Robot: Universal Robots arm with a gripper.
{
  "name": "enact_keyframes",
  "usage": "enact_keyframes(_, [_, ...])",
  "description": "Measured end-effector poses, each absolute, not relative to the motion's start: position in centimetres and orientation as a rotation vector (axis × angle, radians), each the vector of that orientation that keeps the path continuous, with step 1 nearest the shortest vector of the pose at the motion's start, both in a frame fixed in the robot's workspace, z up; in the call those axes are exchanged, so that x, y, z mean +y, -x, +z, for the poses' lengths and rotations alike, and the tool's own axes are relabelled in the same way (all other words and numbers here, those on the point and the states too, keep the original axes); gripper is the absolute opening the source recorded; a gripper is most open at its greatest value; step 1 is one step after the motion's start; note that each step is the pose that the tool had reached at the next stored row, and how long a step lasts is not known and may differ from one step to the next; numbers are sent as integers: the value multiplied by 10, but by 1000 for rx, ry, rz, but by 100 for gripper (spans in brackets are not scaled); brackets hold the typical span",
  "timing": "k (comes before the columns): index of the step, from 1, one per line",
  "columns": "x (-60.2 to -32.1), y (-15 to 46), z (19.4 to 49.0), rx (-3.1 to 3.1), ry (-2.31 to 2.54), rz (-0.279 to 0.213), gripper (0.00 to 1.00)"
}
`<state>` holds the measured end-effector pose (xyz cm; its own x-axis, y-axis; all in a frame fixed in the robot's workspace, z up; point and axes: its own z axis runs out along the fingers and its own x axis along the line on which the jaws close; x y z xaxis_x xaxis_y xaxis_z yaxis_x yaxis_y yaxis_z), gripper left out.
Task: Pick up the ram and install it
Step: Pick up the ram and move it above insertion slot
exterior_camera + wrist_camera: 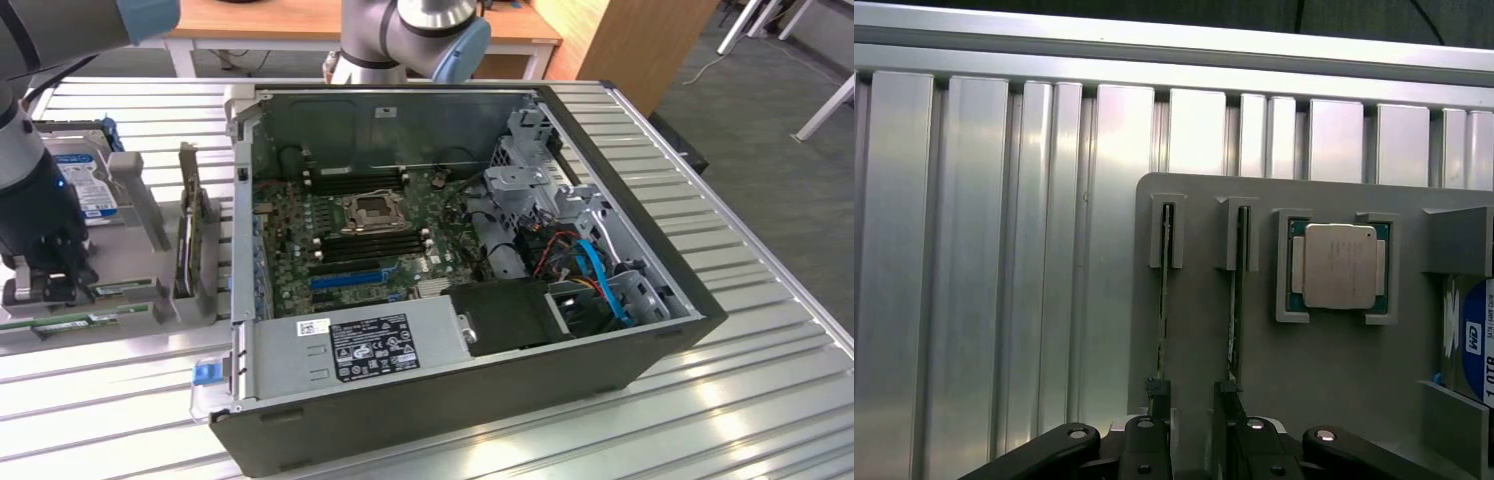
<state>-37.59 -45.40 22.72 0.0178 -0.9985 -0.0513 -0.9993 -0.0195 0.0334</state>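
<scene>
Claw (pixel 1192 402) of mine is hanging low over the grey holder (pixel 1194 340) on the slatted table (pixel 984 250), at the exterior view's left of the open computer case (pixel 641 330). My fingers (pixel 1157 400) are standing narrowly apart, gripping nothing. I am seeing the ram (pixel 1235 300) sitting on edge in its holder slot, one end right by a fingertip; a twin stick (pixel 1164 300) is sitting in the neighbouring slot, a processor chip (pixel 1339 265) lying beside them
</scene>
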Motion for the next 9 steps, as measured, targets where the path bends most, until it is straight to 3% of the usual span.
enact_keyframes(9, [-459, 376, 227, 2191, 2232, 95, 31])
